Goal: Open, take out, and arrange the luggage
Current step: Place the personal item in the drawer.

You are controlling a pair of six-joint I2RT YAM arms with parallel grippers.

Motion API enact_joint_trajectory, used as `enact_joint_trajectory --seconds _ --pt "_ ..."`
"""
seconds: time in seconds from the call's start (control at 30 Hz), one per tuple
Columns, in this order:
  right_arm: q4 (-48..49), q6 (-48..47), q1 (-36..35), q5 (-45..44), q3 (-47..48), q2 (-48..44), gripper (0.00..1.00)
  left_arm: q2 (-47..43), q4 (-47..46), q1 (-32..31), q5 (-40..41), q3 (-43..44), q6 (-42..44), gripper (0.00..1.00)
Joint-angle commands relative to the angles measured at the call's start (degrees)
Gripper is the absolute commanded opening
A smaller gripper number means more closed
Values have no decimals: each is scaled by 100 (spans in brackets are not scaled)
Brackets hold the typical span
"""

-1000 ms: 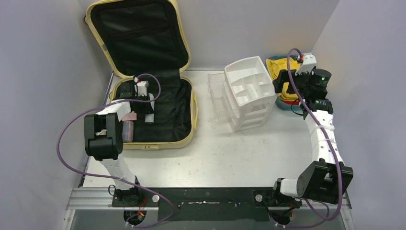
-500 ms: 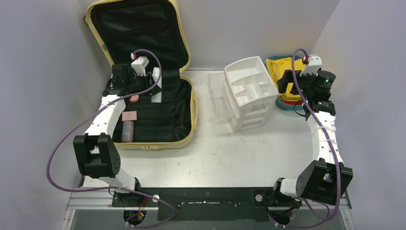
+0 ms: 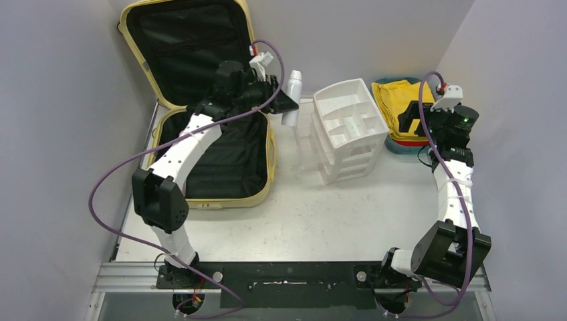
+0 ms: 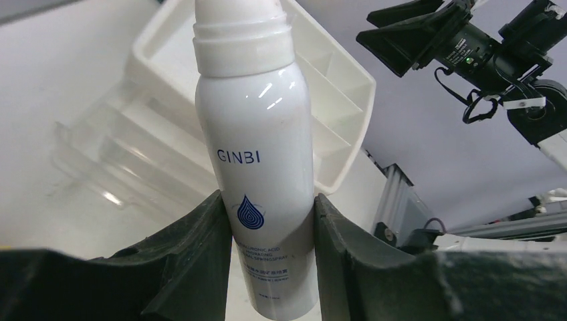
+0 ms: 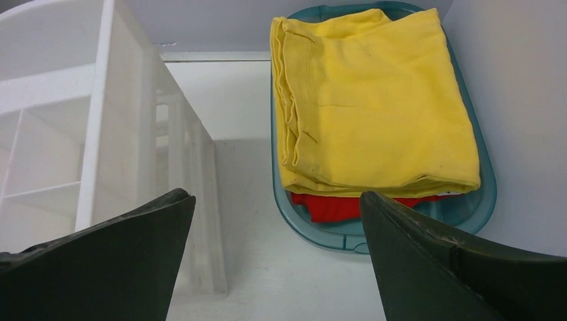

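The luggage lies open at the table's far left, its lid propped against the back wall so the black lining is reachable. Right of it, the white drawer organizer stands with its top compartments facing up, probably to receive items. In the far right corner, the teal tray holds folded yellow cloth over red. The left gripper clamps a white spray bottle low on its body, cap uppermost, between luggage and organizer. The right gripper hangs wide open and empty near the tray. The table is white, with plain grey walls close around
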State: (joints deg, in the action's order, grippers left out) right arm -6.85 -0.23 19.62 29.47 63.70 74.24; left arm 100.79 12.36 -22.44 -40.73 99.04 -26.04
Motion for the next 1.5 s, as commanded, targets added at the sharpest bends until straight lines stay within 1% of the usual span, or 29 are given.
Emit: enact_joint_trajectory --seconds 0.0,0.1,0.2,0.47,0.83,1.03,1.33,1.47 --pt "498 228 188 251 -33 -315 100 296 -734 -222 348 381 -1215 0" --pt "530 289 243 333 -58 -314 100 458 -877 -286 521 281 -1593 0" --pt "561 338 253 410 -80 -290 100 514 -1004 -378 550 111 -1759 0" --pt "562 366 268 458 -84 -301 100 816 -942 -709 690 247 -1696 0" --pt "579 410 332 577 -86 -283 100 1021 -876 -762 883 156 -1644 0" --pt "580 410 332 584 -86 -269 100 997 -902 -797 818 85 -1656 14" --pt "577 427 332 587 -87 -255 100 921 -886 -797 786 62 -1676 40" --pt "579 427 332 594 -86 -260 100 890 -851 -793 786 78 -1660 45"
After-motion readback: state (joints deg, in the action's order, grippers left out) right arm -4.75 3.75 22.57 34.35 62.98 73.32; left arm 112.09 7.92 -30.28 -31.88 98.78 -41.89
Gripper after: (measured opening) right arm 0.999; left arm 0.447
